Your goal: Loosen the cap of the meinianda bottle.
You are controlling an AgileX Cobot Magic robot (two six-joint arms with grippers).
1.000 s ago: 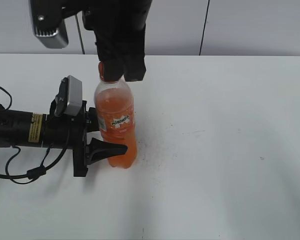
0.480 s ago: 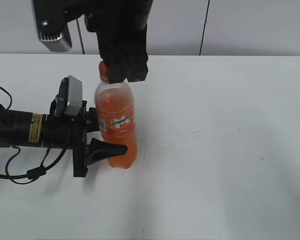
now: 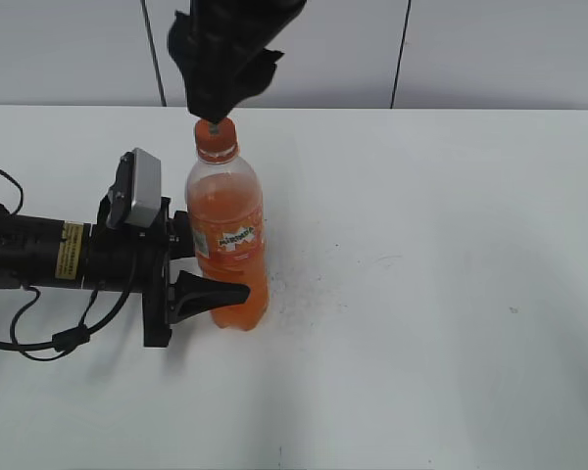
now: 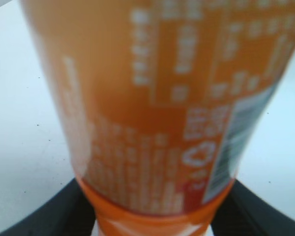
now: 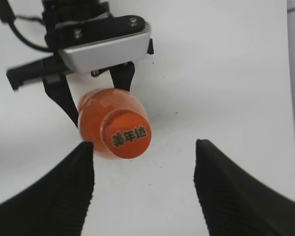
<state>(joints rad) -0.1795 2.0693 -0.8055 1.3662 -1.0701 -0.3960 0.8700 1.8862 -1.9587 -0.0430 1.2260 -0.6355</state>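
1. The right gripper (image 5: 143, 189) hangs over the top of the bottle. Its two black ribbed fingers (image 5: 69, 189) are spread wide apart. The cap sits in the gap between them, and neither finger touches it. In the exterior view this gripper is a dark shape just above the cap.
2. The left gripper (image 3: 191, 284) lies flat on its side and comes in from the left. Its black fingers (image 3: 211, 294) are clamped on the lower part of the bottle, one on each side. A small grey camera box (image 3: 139, 188) sits on top of this arm.
3. The table (image 3: 421, 294) is white and flat. Everything stands on it.
4. The bottle (image 3: 228, 245) stands straight up on the left half of the table. It is clear plastic and full of orange drink. It has an orange label with white letters. In the left wrist view the label fills almost the whole picture and looks blurry, with tiny white writing and a barcode on the right side.
5. The cap (image 5: 128, 136) is small, round and orange. It sits on the neck of the bottle. Dark letters are printed on its top. From these pictures, whether it is tight or loose cannot be told.
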